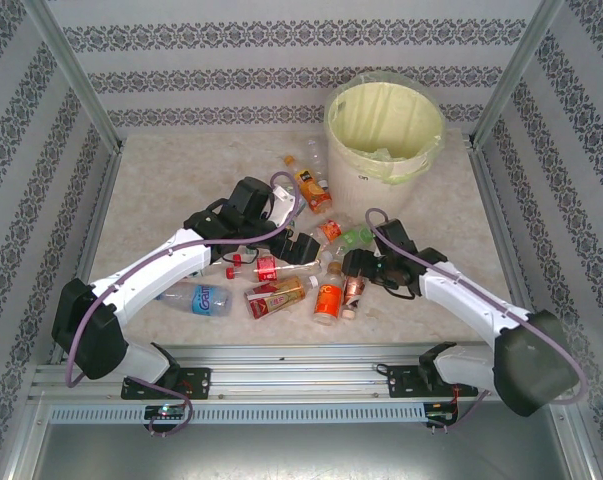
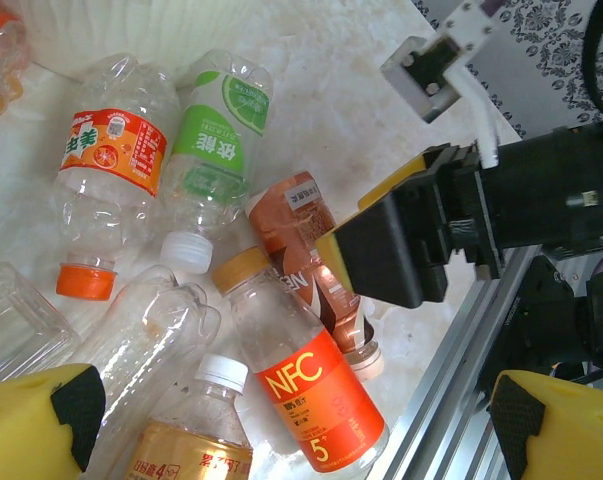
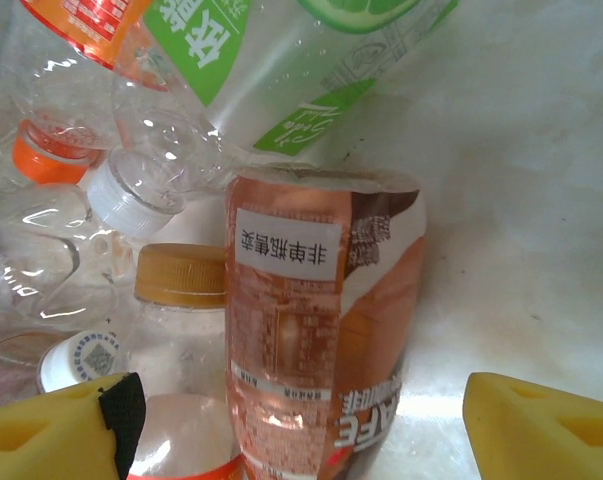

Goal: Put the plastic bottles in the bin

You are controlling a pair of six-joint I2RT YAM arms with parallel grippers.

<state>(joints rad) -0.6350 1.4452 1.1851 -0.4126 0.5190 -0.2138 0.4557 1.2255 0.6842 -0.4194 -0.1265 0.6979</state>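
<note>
The table (image 1: 161, 170) carries everything. The bin (image 1: 353, 172) stands at its far right corner, lined with a pale yellow bag (image 1: 381, 110), and I cannot make out what lies at the bottom of it. My left arm (image 1: 161, 265) reaches in from the near left of the bin, elbow bent and wrist over the heap. My right arm (image 1: 471, 300) comes from the near right of the bin, forearm low and pointing left. The plastic bottles (image 1: 301, 270) lie scattered on the near side of the bin, none upright, several hidden under the two wrists. My left gripper (image 2: 296, 430) hangs spread wide above them, grasping nothing. My right gripper (image 3: 301, 430) is spread too, one finger on either side of a copper-labelled bottle (image 3: 321, 340) whose base points toward the bin; I cannot tell whether the pads touch it. Just beside that one lies an NFC bottle (image 2: 301, 370), its yellow cap (image 3: 181, 275) toward the bin. A green-labelled bottle (image 3: 281, 60), cut off by the frame edge, lies closer to the bin. An orange-labelled bottle (image 1: 309, 188) lies nearest the bin, and a blue-labelled bottle (image 1: 203, 298) lies farthest from it, half under my left arm
</note>
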